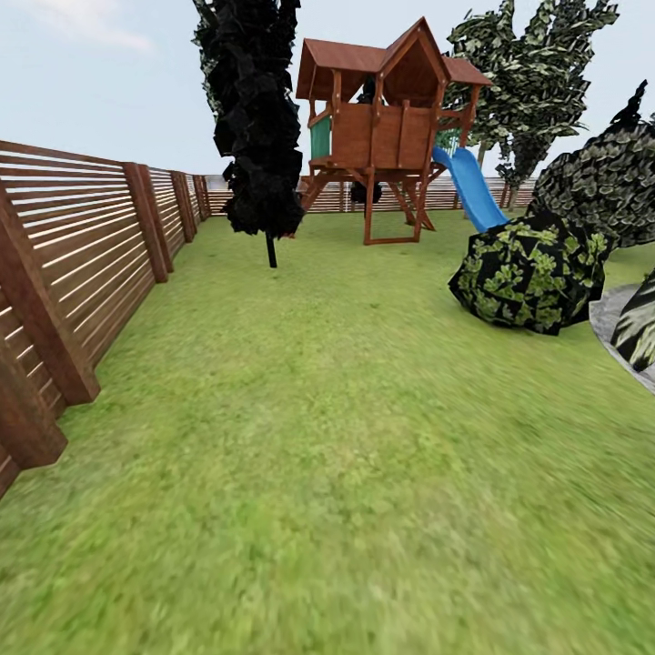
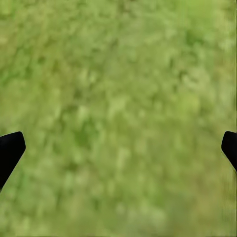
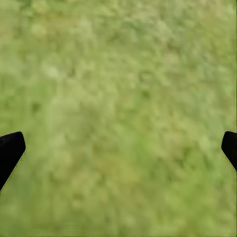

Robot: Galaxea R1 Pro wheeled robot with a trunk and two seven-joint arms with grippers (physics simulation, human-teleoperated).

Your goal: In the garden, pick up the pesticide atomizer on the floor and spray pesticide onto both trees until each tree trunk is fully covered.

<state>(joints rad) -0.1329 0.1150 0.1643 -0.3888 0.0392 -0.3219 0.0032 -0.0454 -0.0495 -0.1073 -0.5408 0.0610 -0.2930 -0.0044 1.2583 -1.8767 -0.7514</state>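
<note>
Left gripper: fingers spread wide apart, black tips at the two edges of the left wrist view, nothing between them. Below it just blurred green lawn.

Right gripper: same, fingers apart, holding nothing, over grass.

Head view: lawn covers the near and middle ground. Reddish-brown slat fence runs along the left side from near to far, then turns across the far end behind the play set.

Far centre: wooden playhouse on stilts with a brown roof and a blue slide coming down on its right side.

Left of the playhouse, nearer: narrow tree with very dark foliage on a thin dark stem, standing on the grass. Far right, behind the slide: tree with dark green jagged foliage; its lower trunk is barely visible next to the fence, can't tell detail.

Right side, mid distance: round dark bush with pale green leaves on the grass, a bigger dark bush behind it against the right edge.

Right edge, nearer: a sliver of grey paved floor with a kerb edge, just beside the round bush; striped foliage overlaps it at the frame edge.

Pesticide atomizer: can't locate it from these views.
</note>
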